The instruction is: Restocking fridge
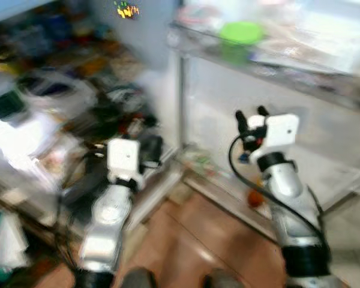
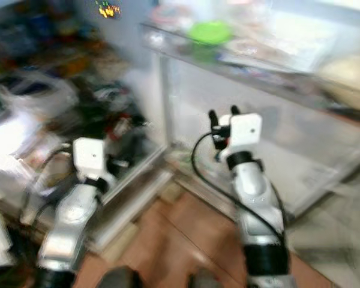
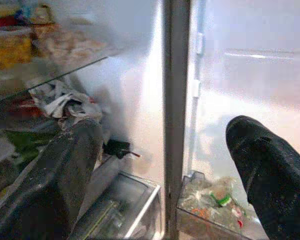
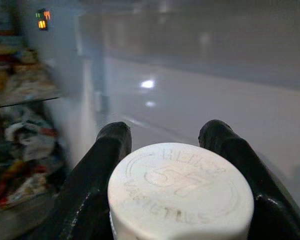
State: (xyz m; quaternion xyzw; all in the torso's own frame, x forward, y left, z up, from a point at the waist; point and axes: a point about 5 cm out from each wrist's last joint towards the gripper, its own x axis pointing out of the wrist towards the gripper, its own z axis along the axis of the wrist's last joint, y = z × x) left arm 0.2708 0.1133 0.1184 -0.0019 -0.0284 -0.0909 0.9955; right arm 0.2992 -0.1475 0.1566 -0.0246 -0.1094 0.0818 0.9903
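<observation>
The right claw [image 1: 250,119] is raised in front of the open fridge [image 1: 270,108], its fingers [image 4: 105,150] clamped on a bottle whose white cap [image 4: 180,192] bears embossed lettering. The bottle sits between the two fingers, cap toward the wrist camera. The left claw [image 3: 165,165] has its fingers wide apart and grips nothing, pointing at the fridge's central divider [image 3: 176,100] with drawers [image 3: 125,205] below. A green lid [image 1: 241,32] rests on the glass shelf [image 1: 276,66] above.
</observation>
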